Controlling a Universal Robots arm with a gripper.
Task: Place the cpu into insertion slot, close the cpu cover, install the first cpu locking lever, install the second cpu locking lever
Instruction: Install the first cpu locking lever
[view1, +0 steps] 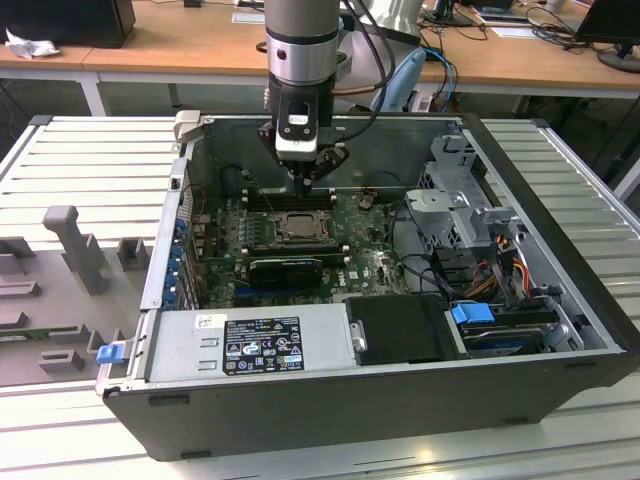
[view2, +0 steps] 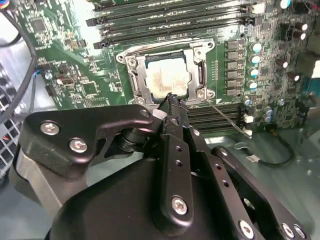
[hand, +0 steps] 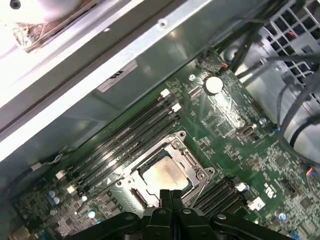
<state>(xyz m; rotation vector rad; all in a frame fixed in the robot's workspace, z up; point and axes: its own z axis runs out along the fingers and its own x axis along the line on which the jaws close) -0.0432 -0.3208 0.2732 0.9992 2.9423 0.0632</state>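
closed gripper above seated cpu

you have the open dark metal computer case lying on the slatted silver metal table. inside it, on the green circuit board, the small square silvery cpu sits in its socket, and the thin dark-grey metal cpu cover lies flat around it. long black memory slots run along two opposite sides of the socket. the black gripper hangs above the socket, fingers together. in the exterior view, the silver power supply box fills the case's near side. the grey metal drive cage stands at the exterior view's right. grey plastic fixture blocks rest on the table at the exterior view's left.
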